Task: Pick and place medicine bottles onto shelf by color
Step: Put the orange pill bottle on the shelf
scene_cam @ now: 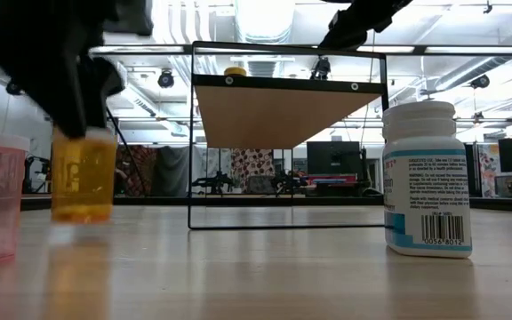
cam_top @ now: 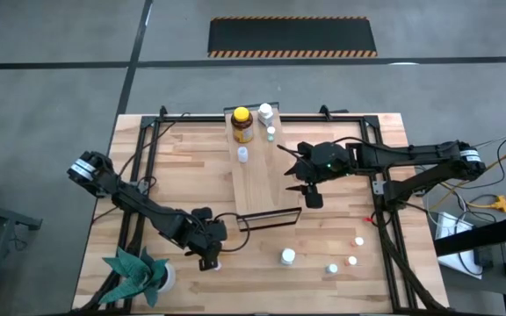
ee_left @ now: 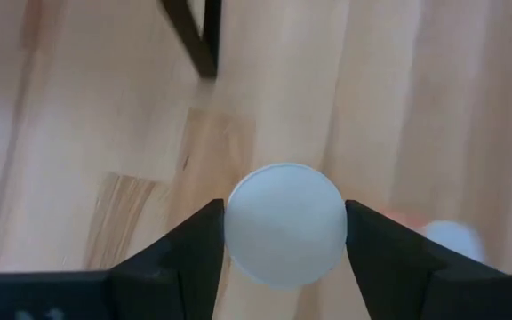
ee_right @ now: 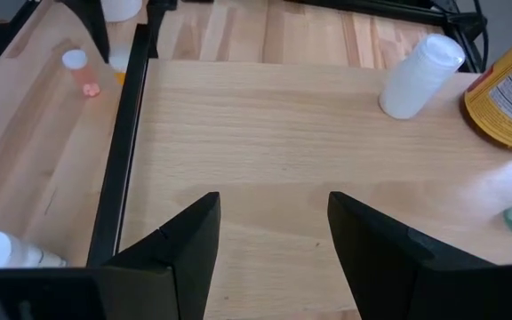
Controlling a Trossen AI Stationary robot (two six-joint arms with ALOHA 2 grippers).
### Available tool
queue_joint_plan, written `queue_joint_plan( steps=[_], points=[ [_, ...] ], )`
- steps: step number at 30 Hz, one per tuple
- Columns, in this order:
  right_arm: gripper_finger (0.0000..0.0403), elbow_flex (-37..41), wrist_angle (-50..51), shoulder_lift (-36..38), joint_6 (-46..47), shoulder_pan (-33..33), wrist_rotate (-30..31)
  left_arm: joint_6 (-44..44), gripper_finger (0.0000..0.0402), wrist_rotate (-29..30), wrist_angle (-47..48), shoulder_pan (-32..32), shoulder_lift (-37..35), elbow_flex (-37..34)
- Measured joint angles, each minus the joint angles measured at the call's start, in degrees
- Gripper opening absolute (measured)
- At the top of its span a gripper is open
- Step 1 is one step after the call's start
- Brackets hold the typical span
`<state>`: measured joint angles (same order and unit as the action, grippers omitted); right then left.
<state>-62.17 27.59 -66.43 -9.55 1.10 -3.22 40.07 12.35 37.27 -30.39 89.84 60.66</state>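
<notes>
Medicine bottle, white-capped and upright, sits clamped between the left tool fingers above the tabletop, the shelf lying beyond it, where the right tool hovers partly open.

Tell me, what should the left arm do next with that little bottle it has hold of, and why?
Probably carry it over to the shelf. The left hand has its fingers against both sides of a white-capped bottle whose amber body seems to hang above the tabletop. Being raised already leaves it free for carrying to the shelf. The right hand hangs open over that shelf.
</notes>
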Motion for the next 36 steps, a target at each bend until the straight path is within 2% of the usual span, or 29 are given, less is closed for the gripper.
queue_joint_plan(
  steps=[15,27,36],
  points=[
    [0.0201,0.0,0.62,0.13,0.49,0.0,-0.01,-0.3,0.0189,-0.3,27.1,0.34,-1.0,23.59],
    [0.0201,-0.02,0.86,0.13,-0.21,0.0,0.02,-11.91,0.019,1.33,31.92,5.54,-1.09,35.38],
    [0.0201,-0.03,0.85,0.15,-1.23,0.0,0.01,-26.85,0.019,1.92,31.94,15.51,-1.07,40.14]
  ],
)
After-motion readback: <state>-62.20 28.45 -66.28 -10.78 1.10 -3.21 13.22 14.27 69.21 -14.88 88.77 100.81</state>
